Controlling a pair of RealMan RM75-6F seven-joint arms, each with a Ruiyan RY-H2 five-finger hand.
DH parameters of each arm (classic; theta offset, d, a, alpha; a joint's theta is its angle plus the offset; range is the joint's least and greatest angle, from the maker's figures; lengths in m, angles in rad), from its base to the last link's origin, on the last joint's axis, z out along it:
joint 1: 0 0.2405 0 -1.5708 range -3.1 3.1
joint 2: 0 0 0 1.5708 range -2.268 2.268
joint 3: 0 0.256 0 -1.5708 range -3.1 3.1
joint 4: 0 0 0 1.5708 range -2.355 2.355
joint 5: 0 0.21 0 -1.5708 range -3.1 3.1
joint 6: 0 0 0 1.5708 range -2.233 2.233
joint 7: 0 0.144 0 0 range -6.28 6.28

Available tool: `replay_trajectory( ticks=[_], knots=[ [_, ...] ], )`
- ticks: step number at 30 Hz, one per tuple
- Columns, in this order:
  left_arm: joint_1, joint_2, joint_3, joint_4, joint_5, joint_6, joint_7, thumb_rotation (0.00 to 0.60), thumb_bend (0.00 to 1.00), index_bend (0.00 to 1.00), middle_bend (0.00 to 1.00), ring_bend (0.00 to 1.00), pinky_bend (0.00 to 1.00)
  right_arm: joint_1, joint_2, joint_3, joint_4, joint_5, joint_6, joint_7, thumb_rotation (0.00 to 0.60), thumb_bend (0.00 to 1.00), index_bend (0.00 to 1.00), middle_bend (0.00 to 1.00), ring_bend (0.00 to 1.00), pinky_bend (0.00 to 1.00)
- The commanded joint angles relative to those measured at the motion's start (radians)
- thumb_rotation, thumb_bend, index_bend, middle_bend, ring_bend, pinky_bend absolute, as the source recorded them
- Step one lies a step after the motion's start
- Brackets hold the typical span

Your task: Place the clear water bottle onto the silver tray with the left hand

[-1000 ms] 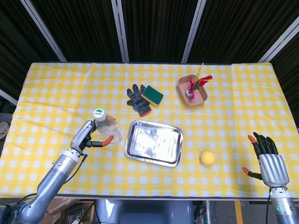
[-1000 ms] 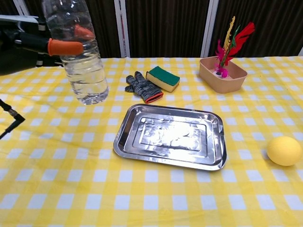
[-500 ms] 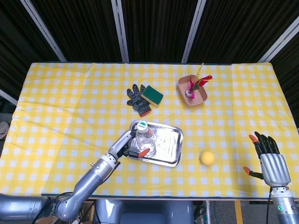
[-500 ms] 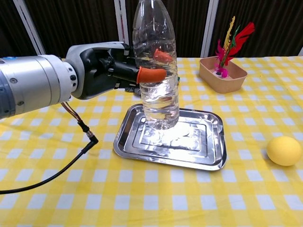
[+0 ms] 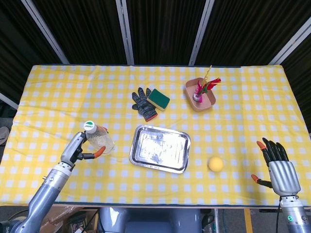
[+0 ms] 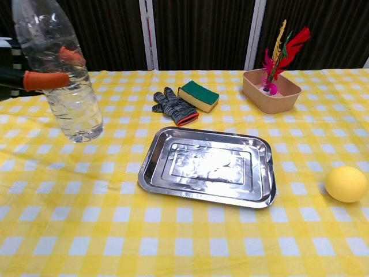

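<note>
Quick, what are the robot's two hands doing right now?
Left hand: holding the clear water bottle, off to the left of the silver tray.
Right hand: open, holding nothing.

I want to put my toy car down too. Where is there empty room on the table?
The silver tray is bare inside. Open cloth lies between the tray and the lemon, and along the near edge. It is crowded by the glove, sponge and feather bowl, and where the left hand holds the bottle.
</note>
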Motion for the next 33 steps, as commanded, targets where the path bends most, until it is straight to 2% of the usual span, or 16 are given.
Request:
replay_trajectory(
  ticks=[1, 3, 10, 12, 15, 18, 22, 26, 30, 33],
  knots=[
    [0.026, 0.021, 0.017, 0.059, 0.085, -0.021, -0.108, 0.6, 0.46, 0.43, 0.46, 0.27, 0.2, 0.002, -0.004, 0.0, 0.004, 0.007, -0.009, -0.004, 0.6, 0.05, 0.08, 0.0, 0.0, 0.0],
    [-0.016, -0.03, 0.012, 0.061, 0.088, -0.059, -0.069, 0.6, 0.46, 0.43, 0.46, 0.27, 0.2, 0.001, -0.007, 0.0, 0.009, 0.009, -0.008, -0.007, 0.6, 0.05, 0.08, 0.0, 0.0, 0.0],
    [-0.159, -0.268, -0.01, 0.07, -0.098, -0.116, 0.162, 0.6, 0.46, 0.42, 0.45, 0.27, 0.2, 0.002, -0.007, 0.005, 0.02, 0.018, -0.01, -0.004, 0.6, 0.05, 0.08, 0.0, 0.0, 0.0],
    [-0.176, -0.301, -0.008, 0.069, -0.131, -0.116, 0.199, 0.6, 0.46, 0.42, 0.45, 0.27, 0.2, 0.001, -0.006, 0.006, 0.023, 0.021, -0.011, 0.0, 0.6, 0.05, 0.08, 0.0, 0.0, 0.0],
    [-0.162, -0.281, 0.004, 0.06, -0.128, -0.096, 0.22, 0.6, 0.46, 0.42, 0.45, 0.27, 0.2, -0.001, -0.002, 0.005, 0.022, 0.016, -0.005, 0.007, 0.6, 0.05, 0.08, 0.0, 0.0, 0.0],
    [-0.112, -0.206, 0.011, 0.043, -0.092, -0.07, 0.171, 0.6, 0.46, 0.42, 0.46, 0.27, 0.2, -0.006, 0.002, 0.004, 0.016, 0.011, 0.007, 0.012, 0.6, 0.05, 0.08, 0.0, 0.0, 0.0],
    [-0.022, -0.067, 0.024, 0.051, 0.008, -0.037, 0.036, 0.6, 0.46, 0.42, 0.46, 0.27, 0.2, -0.009, 0.006, 0.002, 0.005, 0.002, 0.016, 0.012, 0.6, 0.05, 0.08, 0.0, 0.0, 0.0],
    [0.038, 0.022, 0.033, 0.103, 0.093, -0.03, -0.127, 0.6, 0.46, 0.42, 0.46, 0.27, 0.2, -0.007, 0.002, -0.002, 0.0, -0.002, 0.01, 0.0, 0.6, 0.05, 0.08, 0.0, 0.0, 0.0],
    [0.029, 0.017, 0.031, 0.165, 0.116, -0.065, -0.191, 0.6, 0.46, 0.42, 0.46, 0.27, 0.2, -0.005, -0.001, -0.005, 0.0, 0.0, 0.001, -0.001, 0.6, 0.05, 0.08, 0.0, 0.0, 0.0],
    [-0.023, -0.051, 0.011, 0.195, 0.085, -0.108, -0.149, 0.6, 0.46, 0.42, 0.46, 0.27, 0.2, -0.003, -0.001, -0.002, 0.002, 0.008, -0.006, 0.005, 0.6, 0.05, 0.08, 0.0, 0.0, 0.0]
  ],
)
